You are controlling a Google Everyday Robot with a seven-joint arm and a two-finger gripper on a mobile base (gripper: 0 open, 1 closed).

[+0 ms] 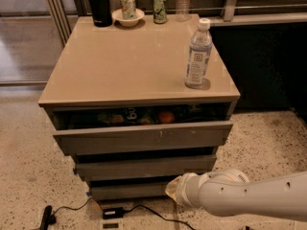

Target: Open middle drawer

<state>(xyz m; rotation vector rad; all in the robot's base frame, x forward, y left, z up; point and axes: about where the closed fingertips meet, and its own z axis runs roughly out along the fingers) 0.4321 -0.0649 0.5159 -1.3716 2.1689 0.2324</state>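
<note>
The middle drawer (144, 167) is the plain grey front in the middle of the three stacked fronts, and it sits only slightly proud of the cabinet. Above it, the widest front (142, 138) has a pale scratch and stands pulled out, with fruit and packets showing in the gap behind it. The narrowest front (129, 190) is at the bottom. My white arm (249, 200) reaches in from the lower right. My gripper (172, 189) is low at the right end of the lowest front, just below the middle drawer's right end.
On the tan cabinet top (124, 61) stand a clear water bottle (197, 54), a black flask (99, 4), a bowl with a can (128, 14), a green can (159, 7) and another bottle (183, 1). A black cable and adapter (112, 212) lie on the speckled floor.
</note>
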